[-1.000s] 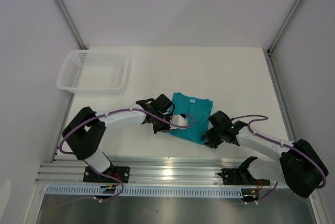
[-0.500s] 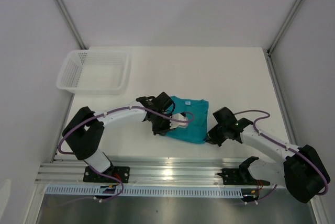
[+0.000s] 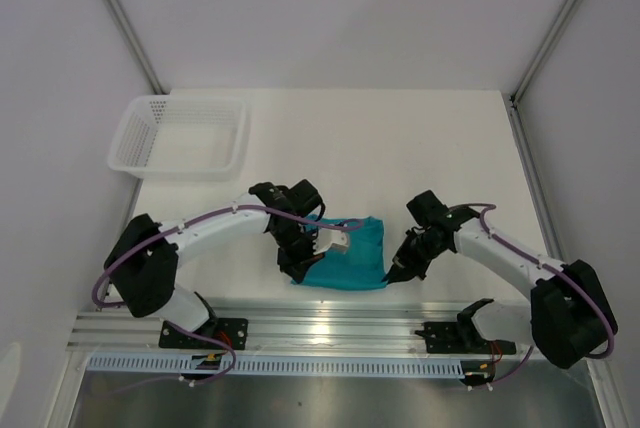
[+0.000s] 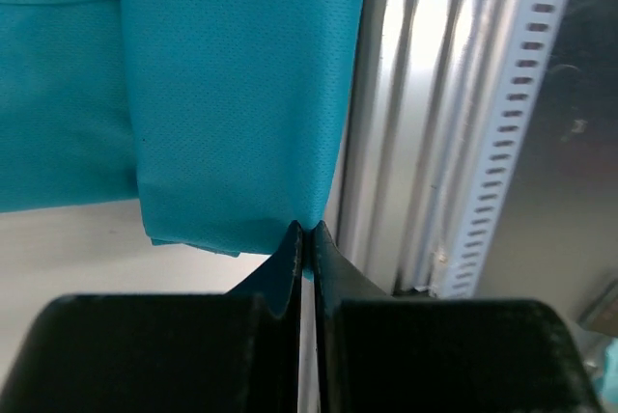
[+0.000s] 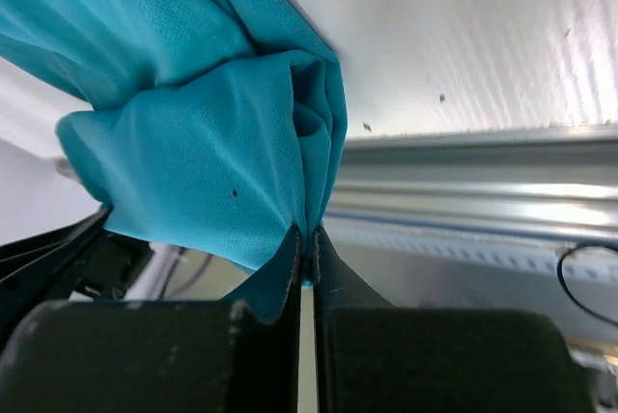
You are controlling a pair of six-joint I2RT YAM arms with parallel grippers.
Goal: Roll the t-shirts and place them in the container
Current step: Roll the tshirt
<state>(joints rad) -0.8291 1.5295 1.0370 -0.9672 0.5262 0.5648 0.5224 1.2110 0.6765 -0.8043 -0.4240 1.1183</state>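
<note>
A teal t-shirt (image 3: 352, 260) lies folded into a small band near the table's front edge, between the two arms. My left gripper (image 3: 300, 270) is shut on the shirt's near left corner, and the left wrist view shows the cloth (image 4: 232, 95) pinched at the fingertips (image 4: 307, 232). At the shirt's near right corner my right gripper (image 3: 392, 274) is shut as well. The right wrist view shows bunched teal folds (image 5: 222, 143) squeezed between the black fingers (image 5: 309, 232). The shirt's neck label is hidden.
A white mesh basket (image 3: 180, 135) stands at the back left of the table. The aluminium rail (image 3: 330, 326) carrying the arm bases runs just in front of the shirt. White side walls enclose the table left and right.
Both grippers have drawn the shirt toward the front edge, and it now shows as a shorter band. The right gripper closed on the right corner during this second. The left stayed shut.
</note>
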